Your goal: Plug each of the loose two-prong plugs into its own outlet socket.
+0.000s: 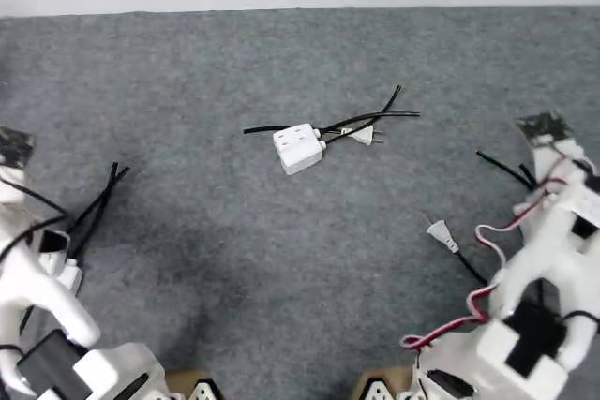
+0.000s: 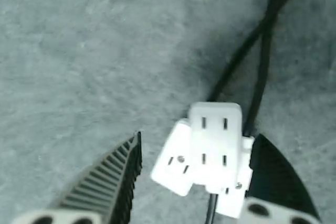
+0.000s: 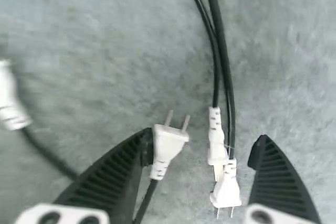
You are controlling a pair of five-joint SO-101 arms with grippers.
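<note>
Left wrist view has the left gripper (image 2: 198, 137) spread wide and holding nothing, with a white outlet block (image 2: 212, 145) lying socket-side up on the grey carpet (image 2: 79, 51) between its ribbed fingers (image 2: 113, 174); the smooth black finger sits just beside the block's edge, and whether it touches cannot be told. Two black cords (image 2: 262, 51) cross beyond the block and run away from it, one passing close along its side. Right wrist view shows the right gripper (image 3: 206, 134) also wide open and empty, with three loose white plugs on the carpet between its fingers: the first plug (image 3: 168, 142) lies right against the ribbed finger with its prongs pointing away from the wrist, while the second plug (image 3: 226, 192) lies nearer the other finger with its prongs pointing back toward the wrist. A pair of thin cords (image 3: 220, 51) runs alongside the second plug, and a blurred white shape (image 3: 8, 103) sits off to one side. High view puts a middle outlet block (image 1: 300, 147) well away from both arms, a small plug (image 1: 364, 135) just beside it among crossing cords, and a lone plug (image 1: 441, 234) near the right arm (image 1: 534, 306)
</note>
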